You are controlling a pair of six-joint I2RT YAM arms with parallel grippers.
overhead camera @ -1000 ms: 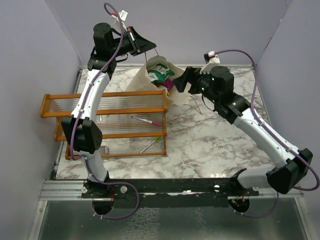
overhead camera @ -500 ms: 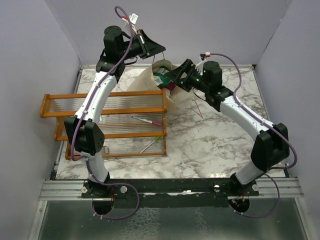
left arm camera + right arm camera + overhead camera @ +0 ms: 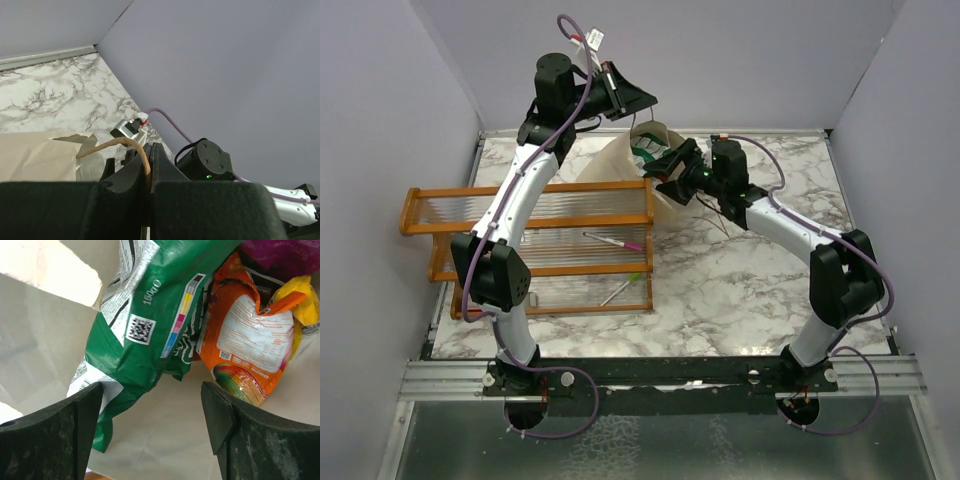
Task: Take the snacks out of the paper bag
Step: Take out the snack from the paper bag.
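Left end effector (image 3: 148,165): clamped on twine handle (image 3: 115,144);
Right end effector (image 3: 152,410): gaping, empty, inside paper bag (image 3: 45,340);
Green packet (image 3: 145,305): light, crinkly, slippery; I'd pinch its lower seam.

Bag (image 3: 165,440) mouth open — green pkt (image 3: 145,340), orange pkt (image 3: 245,355) crowd inside

The top edge cuts off the magenta packet (image 3: 284,252) and the green-white packet (image 3: 150,305).
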